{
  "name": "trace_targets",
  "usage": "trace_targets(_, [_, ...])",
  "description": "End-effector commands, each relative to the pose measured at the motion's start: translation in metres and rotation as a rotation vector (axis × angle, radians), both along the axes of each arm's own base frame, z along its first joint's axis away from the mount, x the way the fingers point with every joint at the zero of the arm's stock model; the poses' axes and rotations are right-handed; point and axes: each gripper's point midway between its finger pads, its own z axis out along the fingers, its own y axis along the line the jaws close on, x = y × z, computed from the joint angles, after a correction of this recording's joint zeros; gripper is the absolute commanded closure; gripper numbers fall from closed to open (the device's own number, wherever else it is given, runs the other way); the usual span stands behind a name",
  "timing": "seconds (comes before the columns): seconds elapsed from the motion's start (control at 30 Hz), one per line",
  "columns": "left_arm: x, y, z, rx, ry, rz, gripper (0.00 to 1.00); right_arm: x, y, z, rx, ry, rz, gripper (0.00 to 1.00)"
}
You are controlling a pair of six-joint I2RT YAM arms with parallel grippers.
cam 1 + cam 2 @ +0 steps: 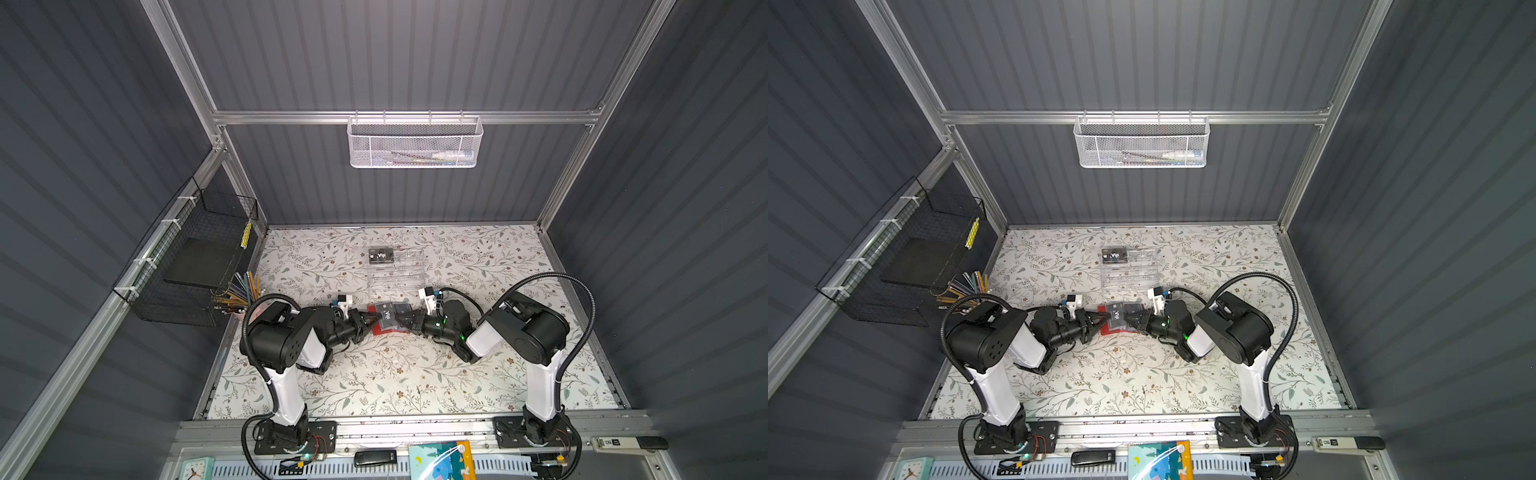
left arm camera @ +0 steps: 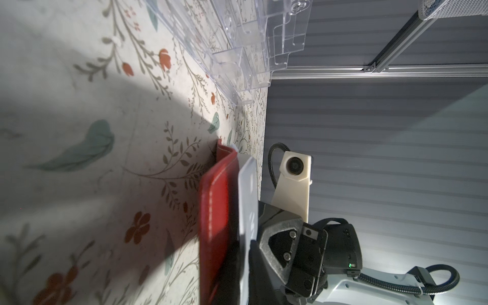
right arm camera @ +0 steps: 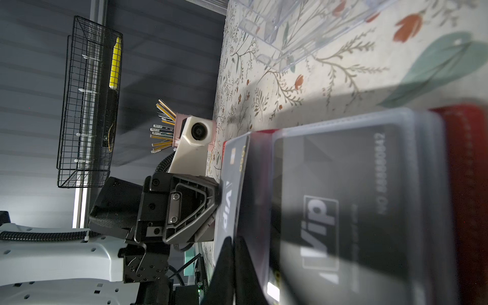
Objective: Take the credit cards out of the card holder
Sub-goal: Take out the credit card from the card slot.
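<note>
Left hand [image 1: 371, 321] | pinching Vip card [image 1: 388, 314] edge | card holder [image 1: 379, 331] underneath

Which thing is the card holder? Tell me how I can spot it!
Find the flowery table and go to its middle, where the left tool and the right tool almost meet. The card holder lies right between them. It is the only red thing there, unlike the see-through organizer just behind it.
</note>
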Motion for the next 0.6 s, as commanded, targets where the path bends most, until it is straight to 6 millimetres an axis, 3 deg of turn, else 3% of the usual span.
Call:
trace_targets(0.0, [-0.003,-0.004,0.001,0.007,-0.034,-0.023,0.85,-0.002,0.003,0.012,0.036,-0.053,0.019,0.97])
trace_targets(0.27, [-0.005,-0.004,-0.002,0.013,-0.029,-0.029,0.85,0.0,-0.002,0.009,0.031,-0.049,0.008,1.0])
trace_targets(0.43, [-0.005,-0.004,-0.005,0.014,-0.025,-0.032,0.96,0.002,-0.007,0.007,0.029,-0.044,-0.002,1.0])
trace_targets(0.57, [-0.005,-0.004,-0.006,0.012,-0.023,-0.034,0.97,0.003,-0.009,0.004,0.025,-0.039,-0.006,1.0])
